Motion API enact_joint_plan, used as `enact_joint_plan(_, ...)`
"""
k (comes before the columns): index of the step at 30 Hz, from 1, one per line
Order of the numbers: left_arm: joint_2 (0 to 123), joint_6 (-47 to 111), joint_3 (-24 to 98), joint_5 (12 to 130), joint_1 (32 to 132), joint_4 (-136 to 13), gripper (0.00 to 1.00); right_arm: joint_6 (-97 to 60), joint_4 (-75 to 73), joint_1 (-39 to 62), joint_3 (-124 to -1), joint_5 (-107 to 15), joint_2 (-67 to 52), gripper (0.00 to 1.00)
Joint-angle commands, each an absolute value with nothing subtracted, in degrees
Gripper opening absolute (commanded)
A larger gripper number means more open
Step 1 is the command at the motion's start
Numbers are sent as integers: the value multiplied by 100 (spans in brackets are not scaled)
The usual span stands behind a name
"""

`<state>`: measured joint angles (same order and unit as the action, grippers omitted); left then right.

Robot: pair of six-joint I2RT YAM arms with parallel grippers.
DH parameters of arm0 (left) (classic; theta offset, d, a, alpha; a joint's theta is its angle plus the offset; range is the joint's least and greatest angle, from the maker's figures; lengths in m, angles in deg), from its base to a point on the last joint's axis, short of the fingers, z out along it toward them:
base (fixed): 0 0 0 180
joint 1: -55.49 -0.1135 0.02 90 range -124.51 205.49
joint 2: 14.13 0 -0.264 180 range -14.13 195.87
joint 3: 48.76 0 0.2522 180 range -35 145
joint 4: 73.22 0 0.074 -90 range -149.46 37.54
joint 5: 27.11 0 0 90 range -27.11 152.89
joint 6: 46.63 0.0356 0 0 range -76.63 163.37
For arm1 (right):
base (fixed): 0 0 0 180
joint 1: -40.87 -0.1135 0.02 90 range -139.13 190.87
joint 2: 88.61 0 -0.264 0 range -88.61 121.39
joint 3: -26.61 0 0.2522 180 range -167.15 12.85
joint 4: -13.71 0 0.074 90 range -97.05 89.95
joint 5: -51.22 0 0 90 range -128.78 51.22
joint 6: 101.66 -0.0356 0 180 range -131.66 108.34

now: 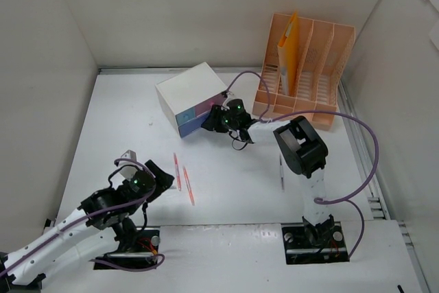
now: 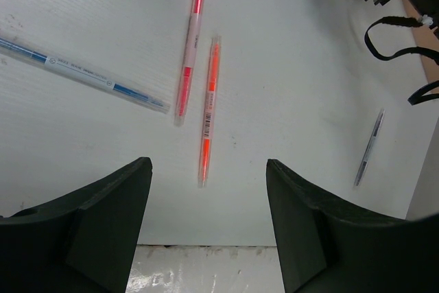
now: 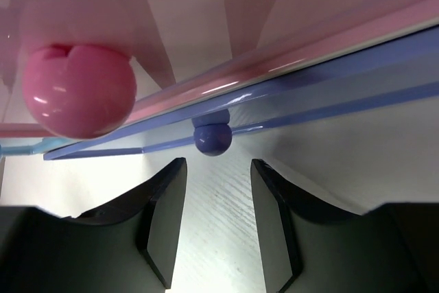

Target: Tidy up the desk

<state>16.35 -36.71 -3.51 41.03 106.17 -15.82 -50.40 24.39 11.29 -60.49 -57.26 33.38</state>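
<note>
The white desk (image 1: 236, 193) holds loose pens. A pink highlighter (image 2: 191, 39) and an orange highlighter (image 2: 209, 108) lie side by side just ahead of my left gripper (image 2: 208, 166), which is open and empty above the desk's near edge. They also show in the top view, the pink one (image 1: 177, 169) and the orange one (image 1: 188, 186). A clear blue pen (image 2: 82, 73) lies to their left. A grey pen (image 1: 281, 173) lies further right. My right gripper (image 3: 218, 169) is open just short of the blue knob (image 3: 212, 138) of the drawer box (image 1: 192, 94).
A pink knob (image 3: 79, 90) sits on the pink drawer beside the blue one. A peach file organizer (image 1: 315, 66) with an orange folder (image 1: 288, 49) stands at the back right. White panels wall the desk on three sides. A purple cable loops by the right arm.
</note>
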Motion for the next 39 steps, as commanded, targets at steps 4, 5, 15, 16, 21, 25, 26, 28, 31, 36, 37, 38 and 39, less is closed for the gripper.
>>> enact_joint_plan(4, 1759, -3969, -318, 3960, 10638, -1648, 63, -5200, 3044, 1108, -6379, -5223, 2995, 38)
enact_joint_plan(5, 1751, -3969, -318, 3960, 10638, -1665, 63, -5217, 3044, 1081, -6422, -5223, 3004, 37)
enact_joint_plan(15, 1777, -3960, -310, 3969, 10638, -1683, 63, -5358, 3018, 1064, -6590, -5012, 3039, 33)
enact_joint_plan(16, 1786, -3952, -310, 3960, 10638, -1718, 63, -5367, 2992, 1072, -6607, -5020, 3048, 33)
enact_joint_plan(21, 1830, -3934, -301, 3969, 10638, -1718, 63, -5314, 3000, 1072, -6572, -5064, 3048, 18)
enact_joint_plan(25, 1839, -3916, -275, 3969, 10638, -1753, 63, -5279, 2992, 1046, -6485, -5108, 3030, 14)
enact_joint_plan(26, 1856, -3916, -274, 3960, 10638, -1753, 63, -5270, 2992, 1046, -6467, -5108, 3013, 13)
enact_joint_plan(28, 1865, -3899, -266, 3960, 10638, -1753, 63, -5244, 2992, 1046, -6432, -5117, 3004, 10)
enact_joint_plan(31, 1856, -3881, -257, 3960, 10638, -1753, 63, -5235, 2992, 1037, -6379, -5126, 2969, 8)
enact_joint_plan(36, 1848, -3890, -265, 3969, 10638, -1771, 63, -5165, 2983, 1037, -6160, -5099, 2794, 7)
enact_joint_plan(37, 1848, -3881, -274, 3969, 10638, -1780, 63, -5147, 2974, 1055, -6107, -5108, 2767, 7)
enact_joint_plan(38, 1848, -3872, -266, 3960, 10638, -1789, 63, -5121, 2974, 1046, -6046, -5108, 2680, 7)
enact_joint_plan(39, 1848, -3864, -266, 3960, 10638, -1806, 63, -5077, 2965, 1037, -5932, -5126, 2627, 7)
